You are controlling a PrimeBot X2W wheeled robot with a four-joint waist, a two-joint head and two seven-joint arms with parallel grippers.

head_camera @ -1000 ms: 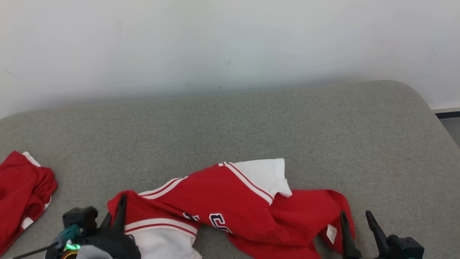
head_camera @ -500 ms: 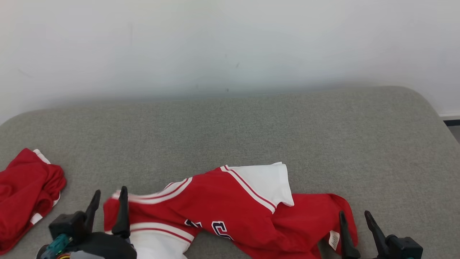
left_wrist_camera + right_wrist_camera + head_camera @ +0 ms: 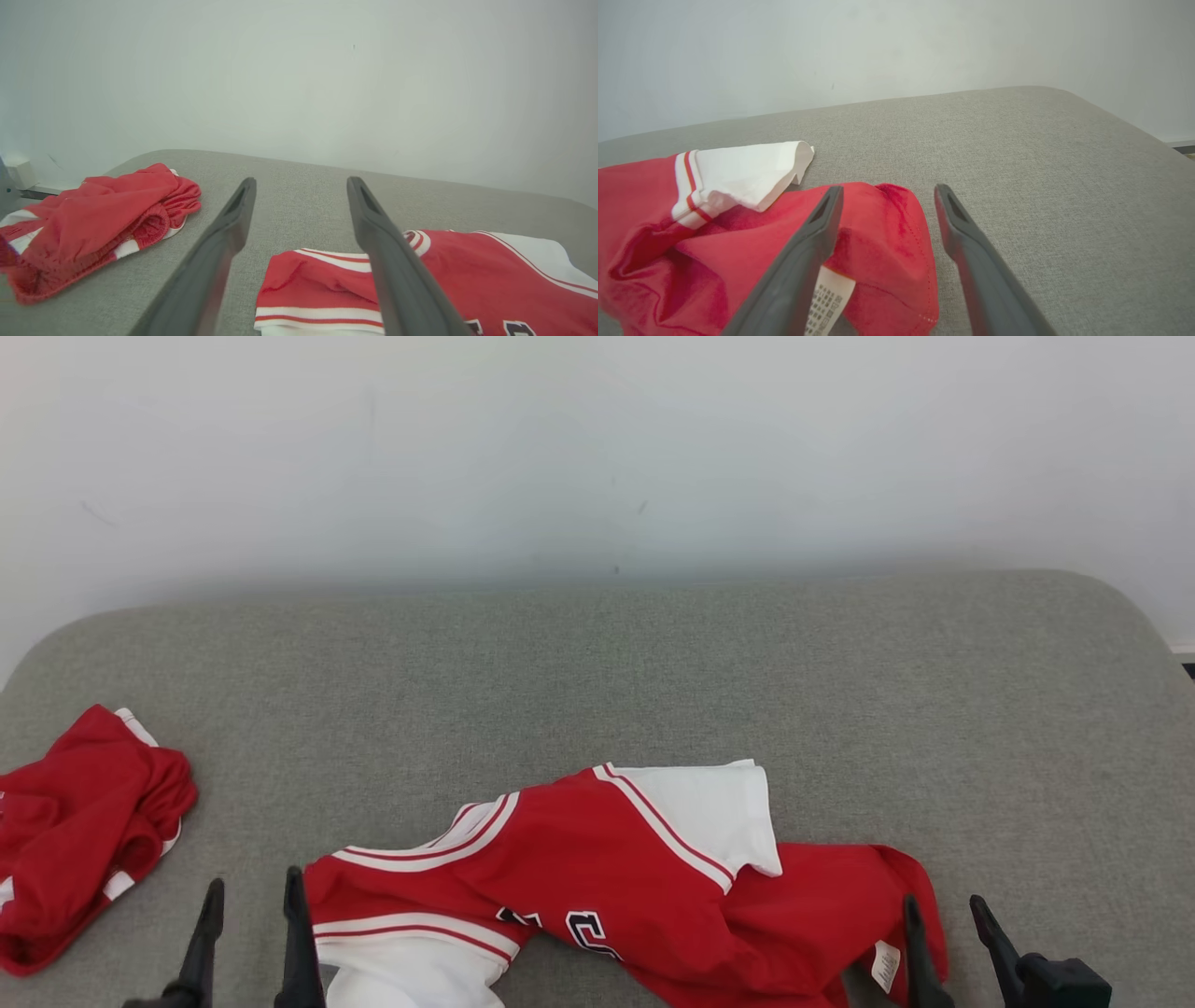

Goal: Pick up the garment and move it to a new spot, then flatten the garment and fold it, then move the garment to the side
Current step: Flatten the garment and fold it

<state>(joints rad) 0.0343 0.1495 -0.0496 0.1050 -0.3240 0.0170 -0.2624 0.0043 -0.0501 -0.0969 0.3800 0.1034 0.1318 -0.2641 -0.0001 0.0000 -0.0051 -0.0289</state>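
Note:
A red and white garment (image 3: 616, 887) with dark lettering lies crumpled on the grey cushion near its front edge. Its left end (image 3: 322, 289) shows in the left wrist view and its right end (image 3: 878, 247), with a white label, in the right wrist view. My left gripper (image 3: 249, 898) stands open just left of the garment's left end, holding nothing; its fingers (image 3: 387, 261) rise apart above the cloth. At the garment's right end my right gripper (image 3: 943, 911) is open, one finger (image 3: 803, 261) over the red cloth and the other past its edge.
A second red and white garment (image 3: 84, 831) lies bunched at the cushion's left side (image 3: 93, 219). The grey cushion (image 3: 653, 681) stretches back to a pale wall, with its rounded right corner (image 3: 1111, 616) near the floor edge.
My left gripper opened, let go of the garment's left end and rose a little. The cloth's left end dropped flat. The head camera shifted, so the scene sits lower and further right.

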